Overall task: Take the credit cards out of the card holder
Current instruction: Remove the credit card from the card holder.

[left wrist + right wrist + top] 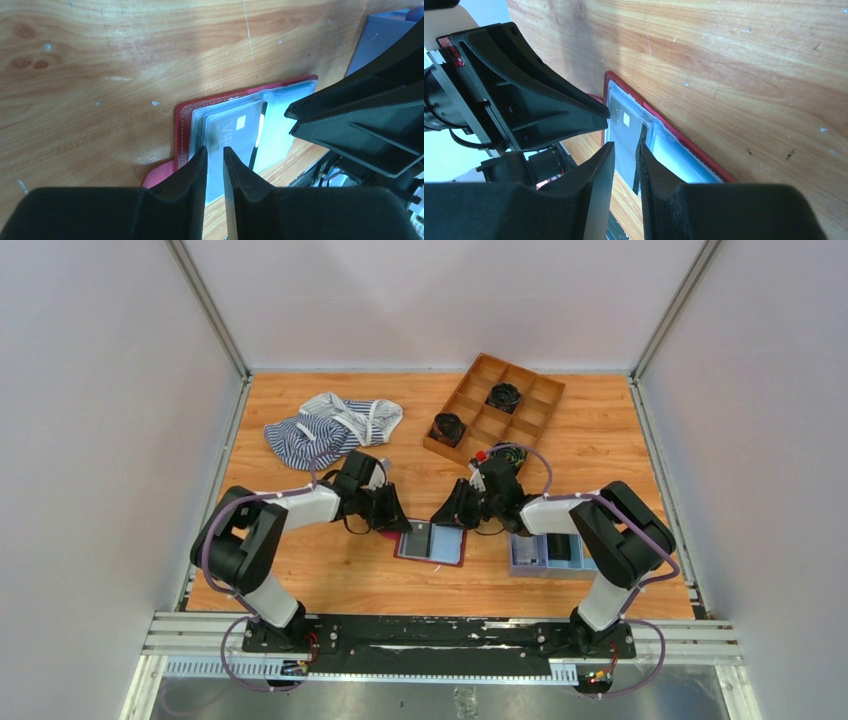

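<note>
The maroon card holder [448, 548] lies open on the wood table, its pale blue-grey pockets facing up. A grey-blue credit card [235, 132] marked VIP sits in a clear pocket; it also shows in the right wrist view [624, 130]. A thin dark edge [640, 160] stands up beside it, against one right finger; it also shows in the left wrist view [256, 147]. My left gripper [398, 523] hovers at the holder's left side [182, 120], jaws a narrow gap apart [215, 149], nothing between them. My right gripper [447, 515] is over the holder's middle, slightly open [625, 145].
A light-blue tray [530, 558] lies right of the holder, under the right arm. A wooden compartment box [470, 400] with black coils stands at the back. Striped cloth [320, 430] lies at the back left. The two grippers' tips are close together.
</note>
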Motion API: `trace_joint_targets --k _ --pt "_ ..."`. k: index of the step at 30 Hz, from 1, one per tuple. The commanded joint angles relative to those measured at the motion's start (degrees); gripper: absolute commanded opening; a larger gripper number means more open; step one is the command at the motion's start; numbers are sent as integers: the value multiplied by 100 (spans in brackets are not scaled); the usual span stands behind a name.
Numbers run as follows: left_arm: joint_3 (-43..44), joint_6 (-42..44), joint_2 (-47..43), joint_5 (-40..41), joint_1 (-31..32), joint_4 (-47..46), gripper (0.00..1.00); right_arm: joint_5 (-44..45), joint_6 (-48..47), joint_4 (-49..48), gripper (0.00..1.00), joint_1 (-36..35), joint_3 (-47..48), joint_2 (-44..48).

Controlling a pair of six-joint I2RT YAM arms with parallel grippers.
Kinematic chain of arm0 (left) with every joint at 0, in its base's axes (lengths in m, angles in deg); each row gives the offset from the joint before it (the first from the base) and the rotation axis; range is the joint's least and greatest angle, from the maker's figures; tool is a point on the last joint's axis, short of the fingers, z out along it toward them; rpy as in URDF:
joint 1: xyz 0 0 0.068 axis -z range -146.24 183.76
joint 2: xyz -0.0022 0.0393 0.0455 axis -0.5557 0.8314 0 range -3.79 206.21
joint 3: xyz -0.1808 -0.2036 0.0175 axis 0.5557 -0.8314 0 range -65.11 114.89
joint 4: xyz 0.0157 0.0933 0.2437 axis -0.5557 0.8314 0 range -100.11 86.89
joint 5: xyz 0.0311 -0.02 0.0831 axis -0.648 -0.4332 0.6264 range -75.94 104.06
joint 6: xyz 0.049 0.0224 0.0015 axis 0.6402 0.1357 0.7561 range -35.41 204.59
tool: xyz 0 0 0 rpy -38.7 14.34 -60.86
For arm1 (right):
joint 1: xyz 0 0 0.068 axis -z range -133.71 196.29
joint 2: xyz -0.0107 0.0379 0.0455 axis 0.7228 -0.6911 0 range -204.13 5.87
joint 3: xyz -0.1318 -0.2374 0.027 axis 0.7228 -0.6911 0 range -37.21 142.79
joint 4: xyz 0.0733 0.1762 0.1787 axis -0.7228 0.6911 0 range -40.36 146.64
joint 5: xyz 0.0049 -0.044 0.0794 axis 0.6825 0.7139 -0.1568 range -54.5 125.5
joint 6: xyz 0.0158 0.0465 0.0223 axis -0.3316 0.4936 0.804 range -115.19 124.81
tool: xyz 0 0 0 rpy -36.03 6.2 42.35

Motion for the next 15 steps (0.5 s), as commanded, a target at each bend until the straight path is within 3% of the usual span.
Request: trace_joint_targets --k 1,11,15 --pt "-125 -79 98 -144 13 -231 20 -41 -25 18 28 -89 2 1" --pt "-216 -150 258 -237 17 -431 1 12 187 -294 28 -226 -376 -124" --pt "-225 -111 274 -162 17 -355 0 106 193 -276 27 -235 -482 -50"
